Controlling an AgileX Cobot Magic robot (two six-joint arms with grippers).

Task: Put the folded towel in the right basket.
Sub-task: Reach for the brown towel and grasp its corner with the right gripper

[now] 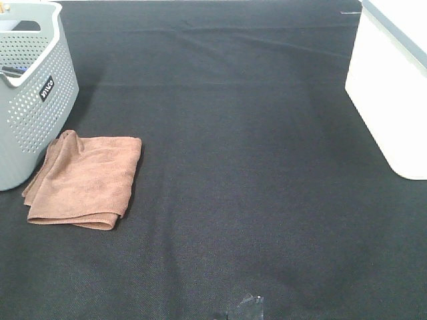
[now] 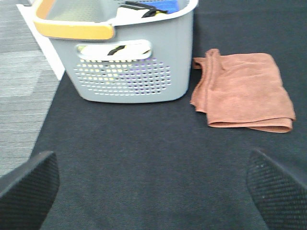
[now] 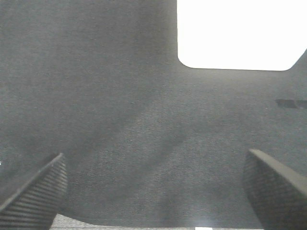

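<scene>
The towel (image 1: 83, 180) lies folded on the worktop (image 1: 253, 200) just beside the grey basket (image 1: 30, 93), well apart from the white basket (image 1: 390, 100) on the right, so the carry is not begun. The left end effector (image 2: 153, 191) and the right end effector (image 3: 153, 191) both gape wide, empty; the left faces the towel, likely for the pickup.

I work over a desk (image 1: 253, 173) covered in black woven cloth (image 2: 144, 158), which lies in shallow creases across the desk's far part. A crumpled scrap of clear tape (image 1: 248, 308) sticks to the cloth by the desk's edge nearest me, and a thin pale mark (image 1: 350, 12) sits towards its far edge. Beyond the desk's white side (image 2: 48, 52) lies a grey, finely striped carpet floor (image 2: 21, 91). The light is even and the shadows on the desk are soft.
</scene>
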